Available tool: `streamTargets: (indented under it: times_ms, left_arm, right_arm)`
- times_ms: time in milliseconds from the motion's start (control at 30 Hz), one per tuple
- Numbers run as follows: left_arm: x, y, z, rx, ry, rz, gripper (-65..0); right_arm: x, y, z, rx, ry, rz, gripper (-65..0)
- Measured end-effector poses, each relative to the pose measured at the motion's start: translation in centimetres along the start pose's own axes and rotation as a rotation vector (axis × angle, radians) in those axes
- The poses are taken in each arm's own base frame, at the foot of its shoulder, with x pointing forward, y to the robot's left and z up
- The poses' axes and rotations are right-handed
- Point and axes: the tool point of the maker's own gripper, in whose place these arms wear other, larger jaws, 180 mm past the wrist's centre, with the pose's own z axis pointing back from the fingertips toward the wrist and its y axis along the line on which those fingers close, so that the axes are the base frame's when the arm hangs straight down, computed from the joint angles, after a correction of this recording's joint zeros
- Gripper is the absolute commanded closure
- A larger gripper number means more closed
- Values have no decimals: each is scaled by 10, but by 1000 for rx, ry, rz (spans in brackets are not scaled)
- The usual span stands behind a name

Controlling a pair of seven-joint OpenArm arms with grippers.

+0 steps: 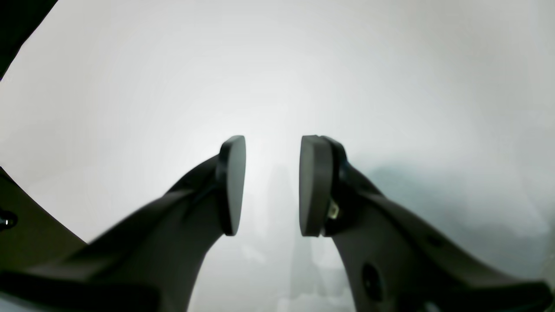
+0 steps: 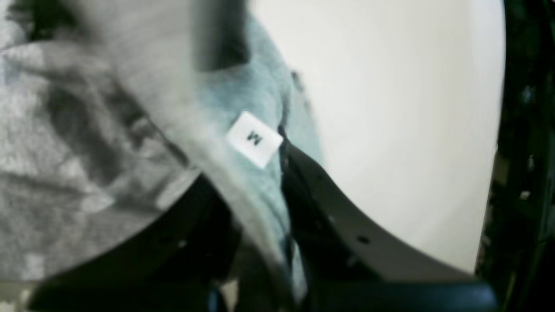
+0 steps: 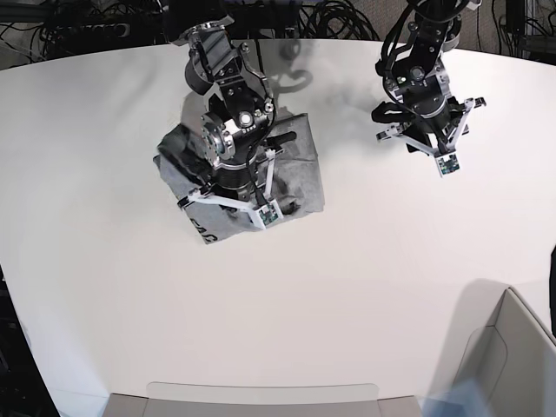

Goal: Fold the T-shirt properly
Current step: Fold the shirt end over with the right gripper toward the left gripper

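Note:
The heather-grey T-shirt (image 3: 300,165) lies bunched into a rough square at the back left of the white table (image 3: 365,287). Dark lettering shows at its near corner. My right gripper (image 3: 228,180) is raised, holding up part of the bundle. In the right wrist view its dark fingers (image 2: 312,190) are shut on a fold of the T-shirt (image 2: 65,173), next to a white size label (image 2: 255,138). My left gripper (image 3: 423,130) hovers over bare table to the right, well apart from the shirt. Its two pads (image 1: 232,184) stand open with nothing between them in the left wrist view (image 1: 272,186).
A pale box (image 3: 512,347) stands at the near right corner, and a flat grey tray edge (image 3: 261,395) runs along the front. Cables (image 3: 78,30) lie behind the table's curved back edge.

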Motion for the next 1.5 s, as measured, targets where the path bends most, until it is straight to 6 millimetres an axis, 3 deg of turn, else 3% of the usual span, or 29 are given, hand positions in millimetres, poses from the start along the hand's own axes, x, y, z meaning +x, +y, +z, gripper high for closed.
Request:
streamTargets:
  times_ms: [167,367,633,767,833,1000,1100,1500]
  left_arm:
    - [1,0,0,-1,-7,0,-219]
    - [-5,2,1,4,-3,-10,-219]
    - [-5,2,0,4,-3,-11,-219]
    - [-5,2,1,3,-3,-12,-219]
    - [-5,2,1,3,-3,-11,-219]
    - [-5,2,0,4,-2,-12,-219]
    - [-5,2,0,4,-2,-12,-219]
    - [-18,4,2,6,27,-26,-219]
  right_arm:
    - [5,32,2,44,-12,35,0]
    - [23,45,10,40,-68,13,0]
    - [15,64,-14,90,-10,54,0]
    - [24,68,-13,98,-75,53,-155]
    - [29,74,-10,109,-111,64,-193]
    - [54,122,14,262,-274,58,-196]
    - [61,138,22,346,-309,11,-196]
    - [69,139,24,385,-341,-33,-199]
